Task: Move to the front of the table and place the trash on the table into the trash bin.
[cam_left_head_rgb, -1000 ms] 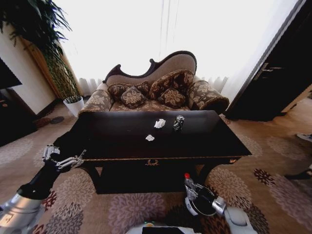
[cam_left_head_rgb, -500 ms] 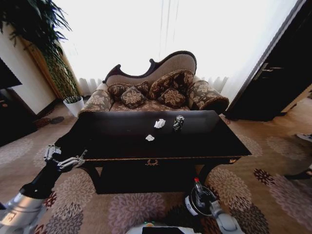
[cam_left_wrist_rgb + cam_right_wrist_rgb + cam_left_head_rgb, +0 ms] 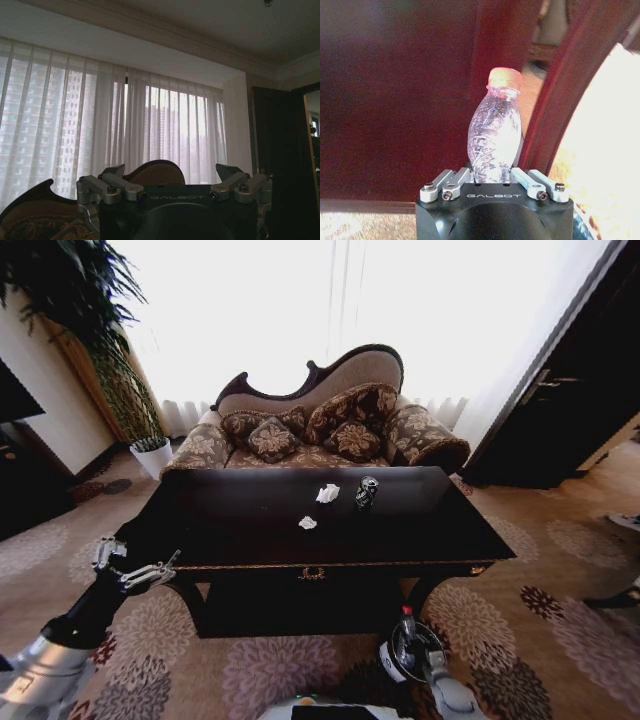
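Note:
The black table stands in front of me with a dark drink can and two white paper scraps on its top. Below its front edge, my right gripper is shut on a clear bottle with a red cap, held cap-up right over the small round trash bin on the carpet. In the right wrist view the bottle stands upright in the right gripper. My left gripper hangs open beside the table's left front corner, its fingers spread with nothing between them.
A patterned sofa stands behind the table. A white plant pot with a tall plant is at the back left, and a dark door at the right. Patterned carpet lies open on both sides of the table.
My right gripper has carried the bottle a little to the right and lower, so it now sits over the trash bin. The left arm has barely moved.

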`<state>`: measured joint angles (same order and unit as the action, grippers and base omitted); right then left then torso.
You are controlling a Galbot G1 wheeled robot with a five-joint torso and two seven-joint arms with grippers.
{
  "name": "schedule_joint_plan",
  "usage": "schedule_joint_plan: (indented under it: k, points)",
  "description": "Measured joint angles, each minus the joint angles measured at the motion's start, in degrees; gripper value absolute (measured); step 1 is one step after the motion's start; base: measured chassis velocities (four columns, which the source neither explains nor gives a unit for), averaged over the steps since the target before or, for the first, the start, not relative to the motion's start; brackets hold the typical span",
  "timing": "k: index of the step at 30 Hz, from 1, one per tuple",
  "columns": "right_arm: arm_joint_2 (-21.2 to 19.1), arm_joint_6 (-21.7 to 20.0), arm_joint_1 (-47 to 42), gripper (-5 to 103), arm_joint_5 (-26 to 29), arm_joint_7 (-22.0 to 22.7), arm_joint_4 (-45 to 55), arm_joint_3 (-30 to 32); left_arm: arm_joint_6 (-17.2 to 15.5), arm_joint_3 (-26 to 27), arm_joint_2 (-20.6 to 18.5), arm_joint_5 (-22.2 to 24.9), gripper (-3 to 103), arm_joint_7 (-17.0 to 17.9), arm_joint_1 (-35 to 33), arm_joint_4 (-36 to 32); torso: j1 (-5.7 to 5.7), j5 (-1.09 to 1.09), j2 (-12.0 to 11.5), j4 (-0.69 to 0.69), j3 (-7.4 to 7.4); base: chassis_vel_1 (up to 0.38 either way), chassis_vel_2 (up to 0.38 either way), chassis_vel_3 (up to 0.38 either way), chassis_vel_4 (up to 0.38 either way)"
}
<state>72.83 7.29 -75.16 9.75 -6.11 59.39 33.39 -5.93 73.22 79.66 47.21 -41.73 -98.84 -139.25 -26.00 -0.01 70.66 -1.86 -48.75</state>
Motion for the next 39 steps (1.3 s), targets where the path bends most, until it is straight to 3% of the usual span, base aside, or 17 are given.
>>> schedule_joint_plan:
  k: [8,12,15,18,20,22,23,27,29,30,36,38,39]
  points:
    - [0.00,-1.41,0.34,20,1.78,0.62,-0.03,0.60,0.25,-0.19,-0.47,0.00,100,-0.44,0.17,0.29,0.00,0.00,0.00,0.00,0.00,0.000,0.000,0.000,0.000]
    - [0.02,-1.42,0.41,35,1.20,0.31,-0.01,1.03,0.33,-0.19,-0.65,0.00,100,-0.56,0.25,0.47,0.00,-0.01,0.00,0.00,0.00,0.000,0.000,0.000,0.000]
    - [0.02,-1.37,0.47,41,1.04,0.19,0.23,1.25,0.35,-0.24,-0.68,0.01,100,-0.62,0.31,0.49,0.00,-0.01,0.00,0.00,0.00,0.000,0.000,0.000,0.000]
    - [0.00,-1.32,0.51,57,1.06,0.08,0.68,1.58,0.38,-0.33,-0.68,0.00,100,-0.80,0.33,0.49,0.00,-0.01,0.00,0.00,0.00,0.000,0.000,0.000,0.000]
    - [-0.02,-1.32,0.51,57,1.09,0.05,0.73,1.65,0.39,-0.34,-0.68,0.01,100,-0.86,0.33,0.49,0.00,-0.01,0.00,0.00,0.00,0.000,0.000,0.000,0.000]
    - [-0.12,-1.30,0.51,68,1.40,-0.03,0.77,1.80,0.45,-0.36,-0.68,0.00,100,-1.01,0.33,0.50,0.00,-0.01,0.00,0.00,0.00,0.000,0.000,0.000,0.000]
    - [-0.12,-1.30,0.51,68,1.40,-0.03,0.77,1.80,0.45,-0.36,-0.68,0.00,100,-1.01,0.33,0.50,0.00,-0.01,0.00,0.00,0.00,0.000,0.000,0.000,0.000]
    - [-0.23,-1.26,0.51,90,1.83,-0.27,0.76,2.02,0.64,-0.46,-0.62,-0.08,100,-1.51,0.28,0.51,0.00,-0.01,0.00,0.00,0.00,0.000,0.000,0.000,0.000]
    - [-0.24,-1.25,0.49,90,1.89,-0.40,0.77,2.04,0.66,-0.46,-0.61,-0.11,100,-1.56,0.26,0.51,0.00,-0.01,0.00,0.00,0.00,0.000,0.000,0.000,0.000]
    - [-0.23,-1.24,0.46,95,1.93,-0.52,0.81,2.06,0.67,-0.46,-0.60,-0.12,100,-1.60,0.24,0.50,0.00,0.00,0.00,0.01,0.00,0.000,0.000,0.000,0.000]
    - [0.30,-0.81,-1.78,100,0.66,-5.06,4.48,2.88,0.70,-0.47,-0.40,-0.23,100,-1.70,0.23,0.44,0.00,0.00,0.00,0.00,0.00,0.000,0.000,0.000,0.000]
    - [0.80,0.83,-3.56,100,-2.22,-11.22,7.82,4.62,0.85,-0.65,-0.06,-0.47,100,-1.70,0.24,0.41,0.00,0.00,0.00,0.00,0.00,0.000,0.000,0.000,0.000]
    - [0.80,0.83,-3.56,100,-2.22,-11.22,7.82,4.62,0.85,-0.65,-0.06,-0.47,100,-1.70,0.24,0.41,0.00,0.00,0.00,0.00,0.00,0.000,0.000,0.000,0.000]
